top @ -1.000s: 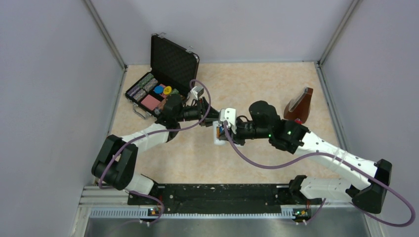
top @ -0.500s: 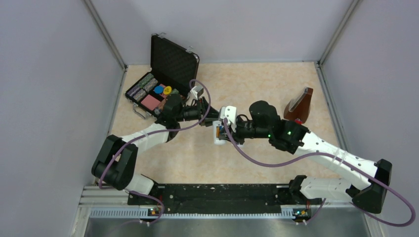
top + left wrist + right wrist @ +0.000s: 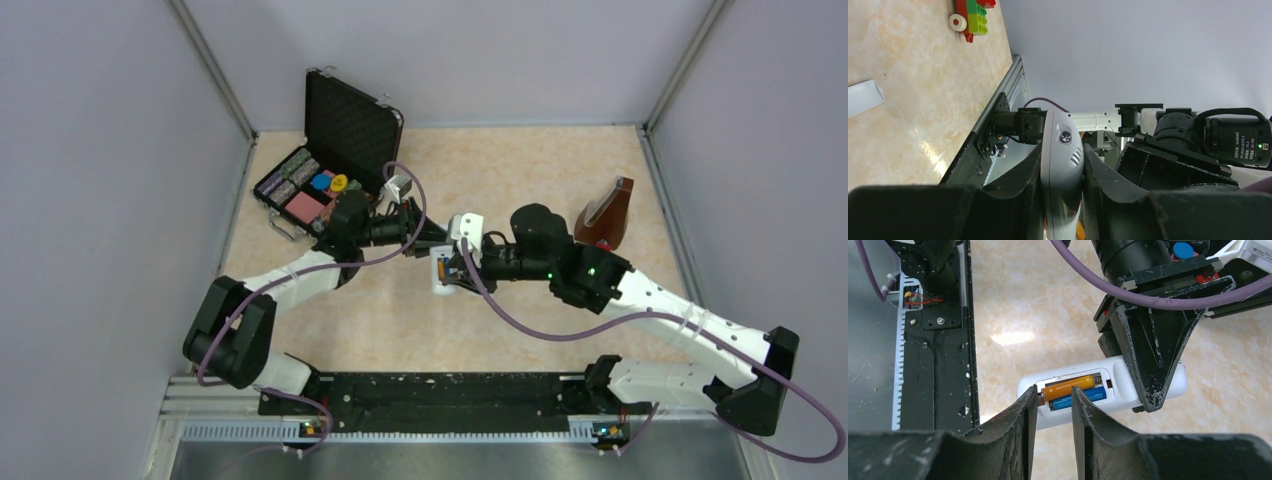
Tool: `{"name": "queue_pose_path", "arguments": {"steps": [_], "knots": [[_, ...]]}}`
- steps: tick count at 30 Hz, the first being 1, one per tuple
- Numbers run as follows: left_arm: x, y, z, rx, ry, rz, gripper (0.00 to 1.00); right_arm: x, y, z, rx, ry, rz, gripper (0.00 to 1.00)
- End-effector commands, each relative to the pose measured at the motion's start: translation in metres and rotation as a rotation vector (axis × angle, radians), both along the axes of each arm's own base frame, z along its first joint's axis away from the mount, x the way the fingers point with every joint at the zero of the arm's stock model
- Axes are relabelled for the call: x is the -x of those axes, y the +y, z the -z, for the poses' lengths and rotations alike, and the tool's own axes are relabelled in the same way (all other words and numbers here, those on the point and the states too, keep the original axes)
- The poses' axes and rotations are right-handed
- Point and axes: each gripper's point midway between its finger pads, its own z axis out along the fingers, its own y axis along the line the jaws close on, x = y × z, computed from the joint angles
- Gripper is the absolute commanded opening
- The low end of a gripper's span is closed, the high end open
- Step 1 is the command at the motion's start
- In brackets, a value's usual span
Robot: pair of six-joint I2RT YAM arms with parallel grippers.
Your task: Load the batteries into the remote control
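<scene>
My left gripper (image 3: 428, 243) is shut on the white remote control (image 3: 438, 270) and holds it over the table's middle, slot facing up. In the left wrist view the remote (image 3: 1063, 150) sits pinched between the fingers. In the right wrist view the remote (image 3: 1120, 377) shows the orange battery (image 3: 1068, 386) and the blue battery (image 3: 1080, 400) lying side by side in its slot, with the left gripper's finger (image 3: 1148, 355) clamping its far end. My right gripper (image 3: 1054, 391) hovers just over the slot's near end, narrowly open with nothing between the jaws. It also shows in the top view (image 3: 458, 272).
An open black case (image 3: 330, 160) with coloured chips stands at the back left. A brown wedge-shaped object (image 3: 608, 212) stands at the right. A toy block train (image 3: 970, 17) and a small white flat piece (image 3: 863, 97) lie on the table. A black rail (image 3: 440, 392) runs along the near edge.
The right gripper and the held remote have hardly moved. The left gripper keeps its hold on the remote.
</scene>
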Motion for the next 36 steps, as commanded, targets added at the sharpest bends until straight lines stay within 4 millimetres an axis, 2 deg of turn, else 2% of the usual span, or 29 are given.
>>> {"name": "queue_pose_path", "arguments": {"steps": [1, 14, 28, 31, 36], "knots": [[0.003, 0.002, -0.026, 0.036, -0.109, 0.003, 0.00, 0.006, 0.006, -0.017, -0.051, -0.036, -0.048, 0.31], [0.003, 0.002, -0.026, 0.031, -0.108, -0.001, 0.00, 0.006, 0.009, 0.000, -0.009, -0.017, -0.070, 0.30], [0.004, 0.002, -0.025, 0.029, -0.109, 0.010, 0.00, 0.001, 0.013, 0.009, 0.018, -0.023, -0.067, 0.28], [0.005, 0.002, -0.025, 0.029, -0.109, 0.015, 0.00, -0.001, 0.014, 0.011, 0.024, -0.022, -0.064, 0.24], [0.007, 0.002, -0.024, 0.027, -0.112, 0.026, 0.00, -0.004, 0.015, 0.014, 0.035, -0.018, -0.050, 0.13]]}}
